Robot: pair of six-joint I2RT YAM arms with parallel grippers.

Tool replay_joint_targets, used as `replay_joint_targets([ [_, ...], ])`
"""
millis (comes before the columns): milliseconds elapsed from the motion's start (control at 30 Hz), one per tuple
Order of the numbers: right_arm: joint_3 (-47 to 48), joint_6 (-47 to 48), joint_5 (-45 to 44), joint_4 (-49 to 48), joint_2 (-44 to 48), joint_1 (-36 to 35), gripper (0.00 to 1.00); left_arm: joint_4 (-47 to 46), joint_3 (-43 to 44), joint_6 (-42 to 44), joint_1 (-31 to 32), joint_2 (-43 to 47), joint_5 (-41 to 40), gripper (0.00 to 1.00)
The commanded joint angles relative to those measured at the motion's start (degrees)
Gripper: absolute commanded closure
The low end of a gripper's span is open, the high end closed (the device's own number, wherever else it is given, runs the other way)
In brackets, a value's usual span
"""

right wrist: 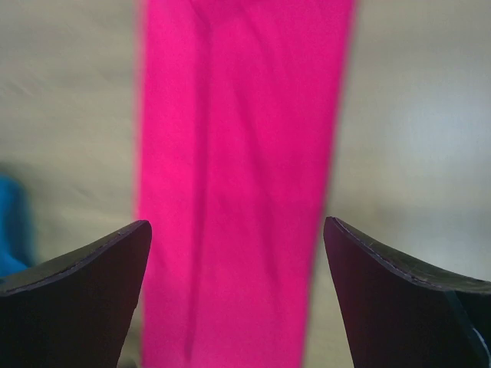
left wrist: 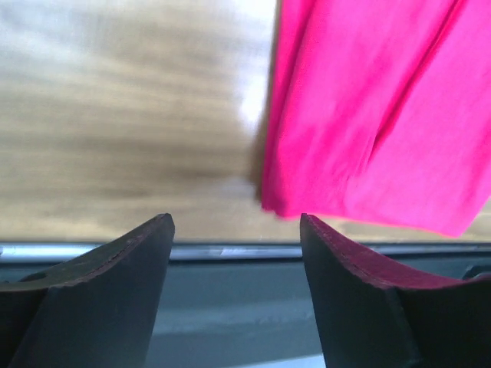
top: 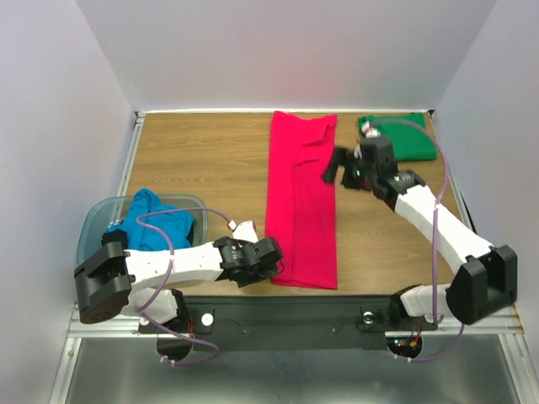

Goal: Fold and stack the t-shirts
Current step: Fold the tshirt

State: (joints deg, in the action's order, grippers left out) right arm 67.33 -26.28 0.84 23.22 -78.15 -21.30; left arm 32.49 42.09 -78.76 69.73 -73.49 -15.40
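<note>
The crimson-pink t-shirt (top: pixel 301 202) lies folded into a long narrow strip down the middle of the table. My left gripper (top: pixel 276 257) is open at its near left corner, with nothing between the fingers; in the left wrist view that corner (left wrist: pixel 360 130) lies just beyond the fingertips (left wrist: pixel 236 230). My right gripper (top: pixel 335 167) hovers open by the strip's right edge toward the far end, and in the right wrist view the pink strip (right wrist: pixel 238 153) runs between its spread fingers (right wrist: pixel 238 230). The green t-shirt (top: pixel 404 139) lies folded at the back right. The blue t-shirt (top: pixel 156 220) is bunched in the tub.
A translucent grey-blue tub (top: pixel 91 227) stands at the near left, beside the left arm. The table's metal rail (left wrist: pixel 230 251) runs just under the left fingers. Bare wood (top: pixel 202 160) spreads left of the pink strip. White walls close in on three sides.
</note>
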Motion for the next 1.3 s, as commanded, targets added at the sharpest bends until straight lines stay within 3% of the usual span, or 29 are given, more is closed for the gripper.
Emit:
replay_joint_targets([
  [0, -13.8, -6.5, 1.3, 8.5, 9.0, -0.5, 0.0, -9.2, -2.4, 5.5, -3.5, 0.5, 0.9, 0.28],
  [167, -27.6, -10.9, 9.9, 13.2, 21.1, -0.8, 0.0, -17.6, -5.8, 9.1, -7.2, -2.3, 6.1, 0.52],
  [200, -29.0, -11.9, 12.1, 14.2, 22.2, -1.0, 0.0, -18.9, -6.0, 9.8, -7.7, -3.2, 7.1, 0.59],
  [300, -32.6, -13.0, 13.7, 16.1, 24.1, -1.4, 0.0, -21.2, -6.3, 10.4, -7.8, -4.5, 9.0, 0.64],
  [533, -37.0, -15.7, 18.6, 18.5, 26.3, -3.7, 0.01, -20.2, -8.0, 9.7, -7.7, -4.6, 11.4, 1.0],
  [767, -40.6, -18.6, 21.3, 18.4, 26.5, -5.9, 0.1, -19.1, -10.4, 9.2, -7.6, -2.6, 14.4, 1.0],
  [933, -42.0, -21.8, 22.0, 16.5, 25.2, -10.1, 0.23, -17.1, -10.0, 9.3, -7.6, -1.4, 14.3, 1.0],
  [1067, -43.4, -25.2, 19.9, 14.3, 23.6, -14.6, 0.24, -17.3, -10.3, 9.3, -7.7, -1.2, 14.6, 1.0],
  [1267, -43.9, -27.4, 17.6, 8.3, 18.2, -17.9, 0.41, -18.7, -10.2, 9.4, -7.7, -1.3, 14.9, 1.0],
])
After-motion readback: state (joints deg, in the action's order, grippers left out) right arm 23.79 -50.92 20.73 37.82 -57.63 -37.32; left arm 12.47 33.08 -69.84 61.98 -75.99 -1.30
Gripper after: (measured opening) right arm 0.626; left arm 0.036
